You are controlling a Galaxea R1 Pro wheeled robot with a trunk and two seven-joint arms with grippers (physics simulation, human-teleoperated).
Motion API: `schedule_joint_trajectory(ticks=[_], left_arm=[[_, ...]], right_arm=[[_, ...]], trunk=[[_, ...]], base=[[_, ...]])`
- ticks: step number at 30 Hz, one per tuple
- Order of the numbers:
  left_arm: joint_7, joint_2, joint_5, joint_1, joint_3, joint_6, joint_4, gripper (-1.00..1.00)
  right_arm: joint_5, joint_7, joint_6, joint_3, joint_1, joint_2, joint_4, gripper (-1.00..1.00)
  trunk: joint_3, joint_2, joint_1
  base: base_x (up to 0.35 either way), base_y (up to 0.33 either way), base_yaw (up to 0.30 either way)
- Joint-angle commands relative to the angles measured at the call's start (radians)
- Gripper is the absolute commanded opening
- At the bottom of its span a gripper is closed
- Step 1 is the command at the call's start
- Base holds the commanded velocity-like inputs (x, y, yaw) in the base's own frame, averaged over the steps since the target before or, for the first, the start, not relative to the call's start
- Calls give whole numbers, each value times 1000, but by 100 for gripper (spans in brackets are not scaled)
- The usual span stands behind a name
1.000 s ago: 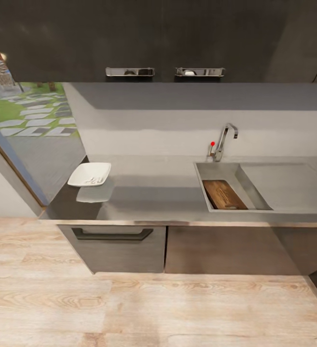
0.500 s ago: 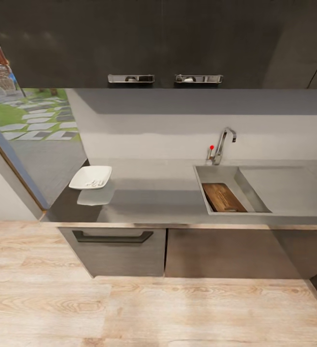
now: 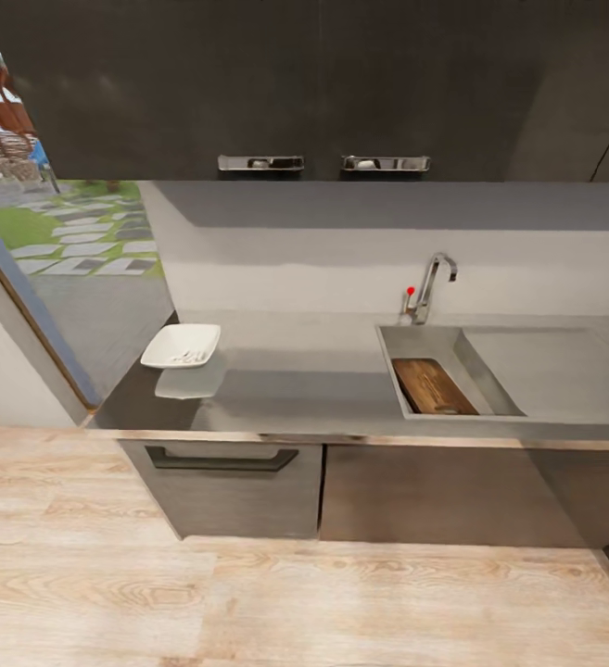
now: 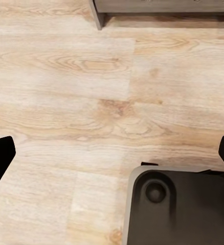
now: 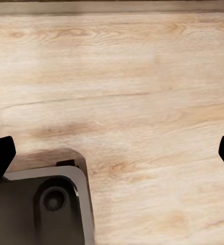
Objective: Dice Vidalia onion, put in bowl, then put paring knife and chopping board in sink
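Head view: grey countertop (image 3: 323, 380) runs over grey base cabinets, one drawer with a dark bar handle (image 3: 221, 459) at left, dark wall cabinets (image 3: 323, 83) above with two chrome handles. Window (image 3: 54, 222) at far left looks onto grass and paving. Light wood floor (image 3: 295, 593) lies between the camera and the cabinets, nothing standing on it in front of the counter. Sink (image 3: 415, 338) is set in the right part of the worktop, drainboard to its right, curved chrome tap (image 3: 431, 283) with a red dot behind it. Chopping board (image 3: 432, 385) lies inside the basin, tilted along the basin's length; its near end is cut off by the sink's front wall, something small and dark sits at that end but too blurred to identify. Bowl (image 3: 183, 346) sits at the far left end of the countertop, well apart from the sink; small pale bits inside, can't make out what. Left wrist view: left gripper (image 4: 112, 153) points down at bare floor, both black fingertips at the frame edges, spread wide, holding nothing; a dark rounded part of the robot's base (image 4: 181, 206) is below it, a cabinet corner at the frame edge. Right wrist view: right gripper (image 5: 112, 150) same, fingers wide apart and empty over floor, grey base part (image 5: 43, 206) beside it. Both grippers well away from board, bowl and sink.
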Motion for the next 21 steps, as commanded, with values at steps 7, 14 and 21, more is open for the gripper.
schedule_joint_trajectory(ticks=[7,14,21], left_arm=[[4,2,10,0,-8,-2,-2,100],[4,2,10,0,-8,-2,-2,100],[4,1,10,0,-7,-2,0,100]], right_arm=[[10,0,-4,-4,1,4,2,100],[10,-2,-10,-4,1,5,3,100],[7,-2,-27,-5,1,8,4,100]], trunk=[[9,-2,1],[20,-2,1],[32,-2,1]], base=[[0,0,15],[0,0,0],[0,0,-19]])
